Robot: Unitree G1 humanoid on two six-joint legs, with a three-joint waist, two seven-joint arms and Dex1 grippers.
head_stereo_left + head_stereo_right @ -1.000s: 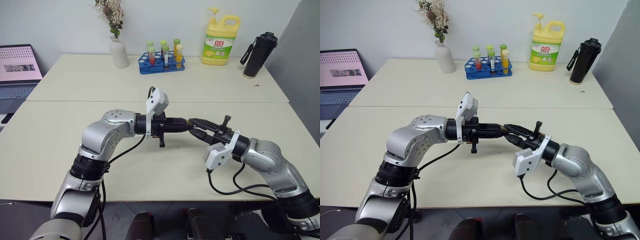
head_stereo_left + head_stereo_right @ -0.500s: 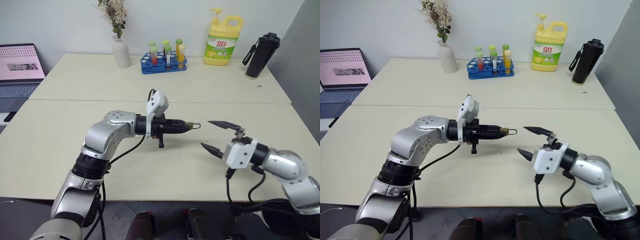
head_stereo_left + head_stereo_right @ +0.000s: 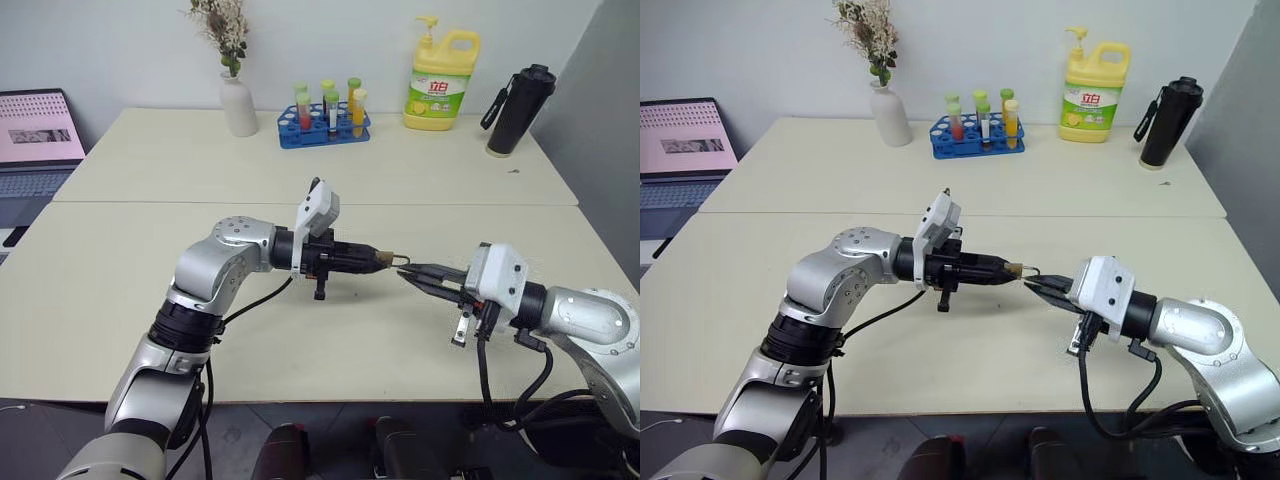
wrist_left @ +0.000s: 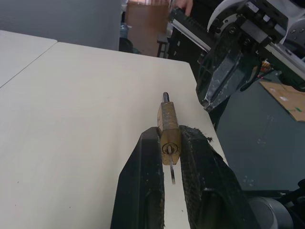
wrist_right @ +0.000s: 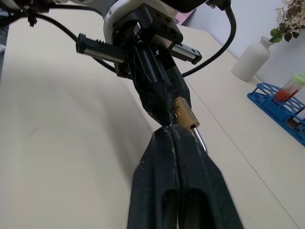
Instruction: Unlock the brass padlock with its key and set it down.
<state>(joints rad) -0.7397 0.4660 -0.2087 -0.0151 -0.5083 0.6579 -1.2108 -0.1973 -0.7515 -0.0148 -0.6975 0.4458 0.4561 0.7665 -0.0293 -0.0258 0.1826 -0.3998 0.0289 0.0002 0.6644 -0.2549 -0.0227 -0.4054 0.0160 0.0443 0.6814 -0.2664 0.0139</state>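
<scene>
Both arms have silver-grey metallic rounded shells with black joint rings. Left hand (image 3: pixel 383 259): two long black tapered fingers, with a white boxy camera module mounted on the black wrist. Right hand (image 3: pixel 405 272): same black fingers, with a white block at the wrist. Black cables loop under each forearm. Finger pads are rough and textured, with scuffed edges.

The left gripper (image 3: pixel 383 259) reaches out about level toward the robot's right, above the table (image 3: pixel 120 280), and its two fingers (image 4: pixel 147 181) are closed on the brass padlock (image 4: pixel 168 129). The right gripper (image 3: pixel 405 272) points back toward it from the right, also about level over the table. Its fingers (image 5: pixel 164 157) are pressed together, with the tips just beside the padlock.
</scene>
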